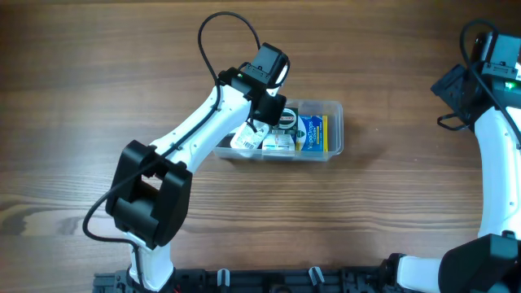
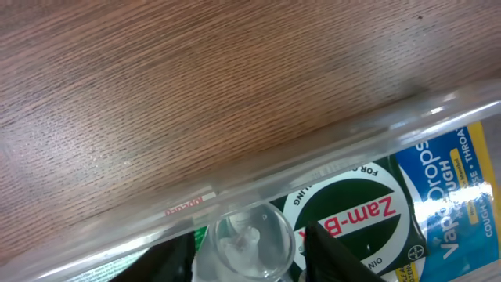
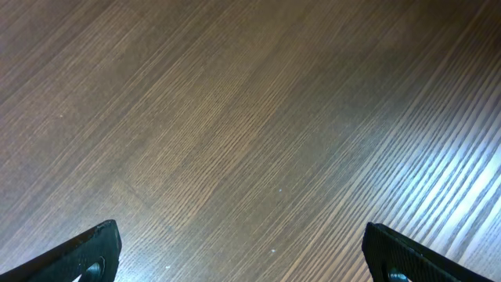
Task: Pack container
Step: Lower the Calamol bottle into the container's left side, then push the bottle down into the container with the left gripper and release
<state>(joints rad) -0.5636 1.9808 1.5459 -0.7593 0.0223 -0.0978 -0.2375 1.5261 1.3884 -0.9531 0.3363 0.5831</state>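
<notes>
The clear plastic container stands at the table's middle, with its rim crossing the left wrist view. Inside lie a green-and-white Zam-Buk tin, a blue VapoDrops box and white packets. My left gripper reaches down into the container's left part. Its fingers are closing on a small bottle with a clear round cap. My right gripper hovers at the far right of the table. Its fingers are spread wide and empty over bare wood.
A black cable loops above the left arm behind the container. The arm bases and a black rail line the front edge. Wooden tabletop surrounds the container.
</notes>
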